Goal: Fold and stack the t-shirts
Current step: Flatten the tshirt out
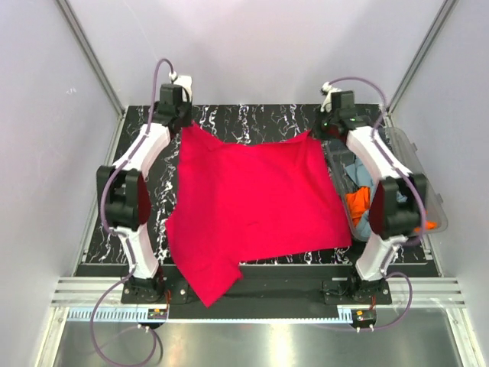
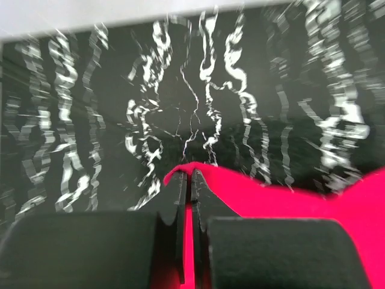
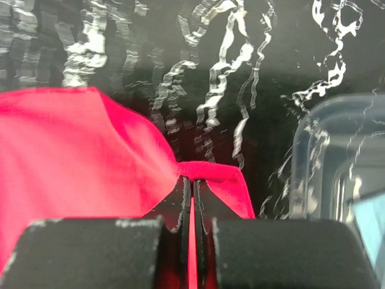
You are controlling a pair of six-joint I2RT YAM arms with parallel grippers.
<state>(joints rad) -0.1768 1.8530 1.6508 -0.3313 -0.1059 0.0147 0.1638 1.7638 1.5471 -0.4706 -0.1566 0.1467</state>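
At the near edge of the black marbled table (image 1: 252,118), a flap of the crimson red t-shirt (image 1: 256,199) hangs over the front rail between the 2 arm bases, so the cloth is not yet fully on the surface. Farther in, the shirt's body lies spread and mostly flat across the middle of the table, with a diagonal crease running toward that overhanging flap. To the right, just beside the shirt's edge, the clear plastic tub (image 1: 432,191) holds the orange t-shirt (image 1: 357,205) and the grey-blue t-shirt (image 1: 359,177), bunched together and partly hidden by the right arm. At the far side, the left gripper (image 2: 191,180) has its fingers pressed together on the far-left corner of the red cloth, and the right gripper (image 3: 191,183) pinches the far-right corner in the same way, with a small peak of fabric rising at its tips. Both are moving well above the tabletop. My reading is that this is the laying-out step for shirt 1 of 3: the garment is being stretched flat before any fold. The next move likely calls for drawing both corners evenly away from the bases to bring the hanging flap onto the table, keeping the pull balanced so the cloth does not skew toward the tub.
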